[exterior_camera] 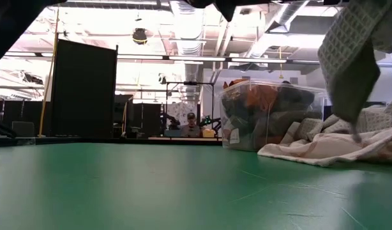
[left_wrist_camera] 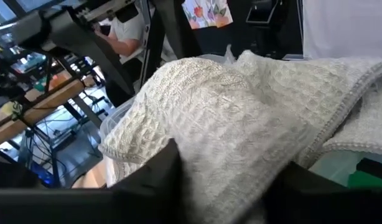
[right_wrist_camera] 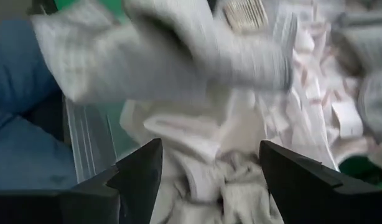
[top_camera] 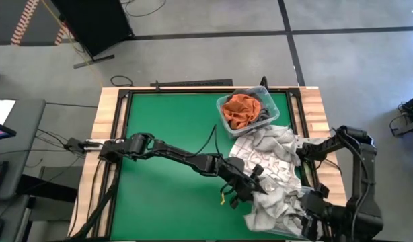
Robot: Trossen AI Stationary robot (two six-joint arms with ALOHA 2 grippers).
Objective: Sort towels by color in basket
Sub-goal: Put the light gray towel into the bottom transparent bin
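A clear basket (top_camera: 226, 126) (exterior_camera: 229, 121) at the table's far right holds a rust orange towel (top_camera: 239, 111) and a dark grey one (top_camera: 261, 111). In front of it, a white towel with reddish grid lines (top_camera: 257, 156) (right_wrist_camera: 315, 81) and pale cloths lie heaped. A grey plaid towel (top_camera: 274, 205) (exterior_camera: 349, 64) (left_wrist_camera: 228, 118) hangs over the heap's near end. My left gripper (top_camera: 250, 185) (left_wrist_camera: 228, 193) reaches level into it, its fingers apart with the cloth between them. My right gripper (top_camera: 313, 214) (right_wrist_camera: 209, 180) stands open above the heap and points down. My left gripper comes level from the table's left, and the grey plaid towel's bunched cloth (left_wrist_camera: 222, 168) fills the gap between its spread fingers. I cannot tell whether the fingers touch it. The towel hangs down, with its lower tip (exterior_camera: 357, 133) at the heap.
A second clear bin's wall (right_wrist_camera: 85, 137) shows beside the heap at the near right. The green table top (top_camera: 173, 202) lies bare on the left and in the middle. A wooden frame (top_camera: 102, 134) rims it. A person sits in the room far behind the table.
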